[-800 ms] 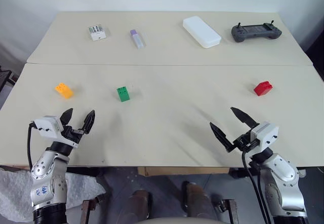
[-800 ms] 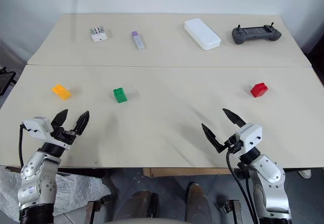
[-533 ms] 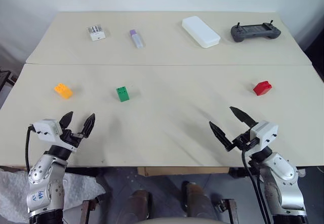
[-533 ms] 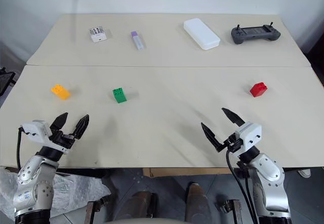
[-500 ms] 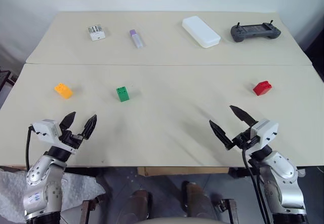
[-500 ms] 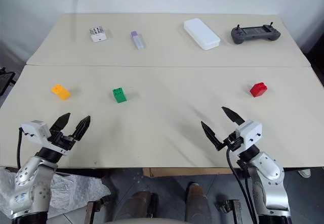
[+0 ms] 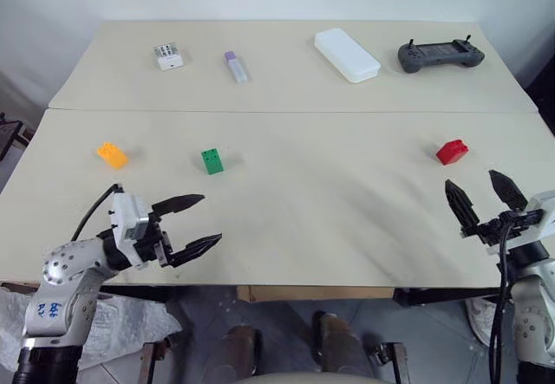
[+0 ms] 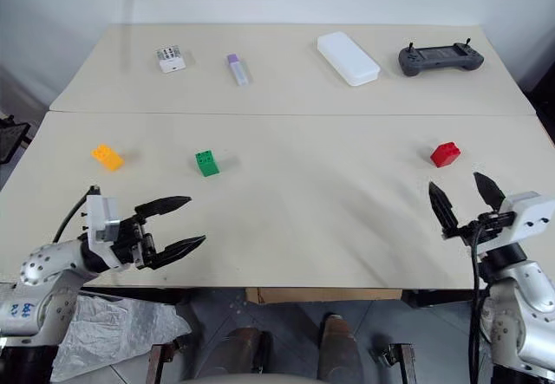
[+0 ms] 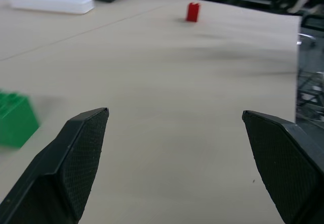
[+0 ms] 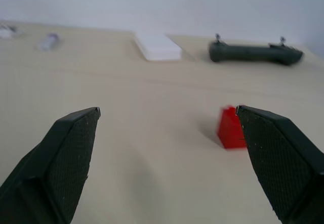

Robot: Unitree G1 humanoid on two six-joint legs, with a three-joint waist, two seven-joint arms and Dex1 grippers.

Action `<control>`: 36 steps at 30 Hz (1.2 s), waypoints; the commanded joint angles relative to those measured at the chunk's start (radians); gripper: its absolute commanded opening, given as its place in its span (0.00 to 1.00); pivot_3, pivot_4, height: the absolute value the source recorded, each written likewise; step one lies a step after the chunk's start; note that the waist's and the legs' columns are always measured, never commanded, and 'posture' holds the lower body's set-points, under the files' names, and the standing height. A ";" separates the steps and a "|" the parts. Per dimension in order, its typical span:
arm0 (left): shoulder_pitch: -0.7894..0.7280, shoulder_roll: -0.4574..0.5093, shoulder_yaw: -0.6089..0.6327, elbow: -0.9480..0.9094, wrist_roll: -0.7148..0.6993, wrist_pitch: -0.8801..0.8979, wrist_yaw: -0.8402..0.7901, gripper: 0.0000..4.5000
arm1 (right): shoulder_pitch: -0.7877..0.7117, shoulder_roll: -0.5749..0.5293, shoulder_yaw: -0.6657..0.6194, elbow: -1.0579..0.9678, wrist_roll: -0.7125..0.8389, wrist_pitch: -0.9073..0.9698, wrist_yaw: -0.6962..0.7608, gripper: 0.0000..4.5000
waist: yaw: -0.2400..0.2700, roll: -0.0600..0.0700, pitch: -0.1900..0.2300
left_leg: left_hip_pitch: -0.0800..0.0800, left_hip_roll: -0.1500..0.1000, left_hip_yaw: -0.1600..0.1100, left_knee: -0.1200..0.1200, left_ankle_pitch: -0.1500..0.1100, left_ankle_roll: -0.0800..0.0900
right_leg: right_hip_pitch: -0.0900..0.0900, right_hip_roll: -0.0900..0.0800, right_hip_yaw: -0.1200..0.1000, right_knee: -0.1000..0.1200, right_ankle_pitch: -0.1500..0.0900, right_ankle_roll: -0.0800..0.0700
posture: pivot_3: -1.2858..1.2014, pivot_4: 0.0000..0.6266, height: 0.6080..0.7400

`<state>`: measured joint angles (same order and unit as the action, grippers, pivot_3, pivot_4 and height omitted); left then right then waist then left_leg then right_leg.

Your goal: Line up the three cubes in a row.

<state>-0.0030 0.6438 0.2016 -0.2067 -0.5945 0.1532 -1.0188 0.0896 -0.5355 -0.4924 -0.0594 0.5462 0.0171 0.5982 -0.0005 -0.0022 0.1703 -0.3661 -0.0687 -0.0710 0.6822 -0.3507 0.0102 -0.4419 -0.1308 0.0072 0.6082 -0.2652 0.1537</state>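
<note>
Nearest, both grippers hang over the front strip of the table (image 7: 329,228), empty. Landmark = green cube (image 7: 212,160).

Left gripper (image 7: 198,221): nearer than the green cube and a bit to its left, fingers spread wide, pointing across toward the right, nothing btwn them. Left wrist view has the green cube (image 9: 15,119) just off one fingertip, not touching.

Right gripper (image 7: 482,198): far right of the green cube, near the table's front-right edge, fingers wide apart, nothing gripped. It sits just short of the red cube (image 7: 451,151); right wrist view shows the red cube (image 10: 231,128) ahead, close to one finger but apart from it.

Mid-table, 3 cubes roughly across one band, well apart from each other:
- green cube: small plastic block, dark dots on top face.
- orange-yellow cube (image 7: 112,154): left of green, near the left edge; dotted top, turned at an angle.
- red cube: far right of green, looks stepped/tilted, dots hard to make out.

Far half, beyond the seam, behind green: small white box (image 7: 167,55) w/ dots, purple-capped white stick (image 7: 236,67). Further right: white oblong case (image 7: 347,55), dark handheld controller (image 7: 440,54).
</note>
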 commanded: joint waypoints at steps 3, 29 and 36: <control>-0.020 -0.014 -0.021 -0.012 -0.001 0.015 -0.002 1.00 | -0.121 -0.091 0.004 0.075 -0.018 0.131 -0.033 1.00 | -0.011 0.001 0.000 | 0.001 0.001 0.002 0.000 0.000 0.000 | 0.000 0.001 0.001 0.000 0.000 0.000 | 0.52 0.24 1.00; 0.124 -0.100 -0.004 -0.205 -0.037 0.075 0.140 1.00 | -1.065 -0.273 0.322 1.287 -0.437 0.090 0.138 0.96 | -0.006 0.003 0.001 | -0.003 0.000 0.002 -0.001 0.000 0.001 | -0.001 -0.001 0.000 -0.005 0.001 0.001 | 0.52 0.24 1.00; 0.090 -0.100 0.000 -0.185 -0.040 0.071 0.138 1.00 | -1.048 -0.265 0.341 1.285 -0.467 0.018 0.229 0.49 | -0.007 0.003 0.001 | -0.003 0.000 0.002 0.000 0.000 0.001 | -0.001 -0.001 0.000 -0.004 0.001 0.001 | 0.52 0.24 1.00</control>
<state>0.0906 0.5443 0.1893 -0.3782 -0.6139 0.2317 -0.8752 -0.9572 -0.7822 -0.1562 1.2456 0.0885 0.0669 0.7900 -0.0073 0.0007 0.1712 -0.3691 -0.0685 -0.0686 0.6818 -0.3504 0.0111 -0.4431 -0.1314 0.0070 0.6039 -0.2644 0.1547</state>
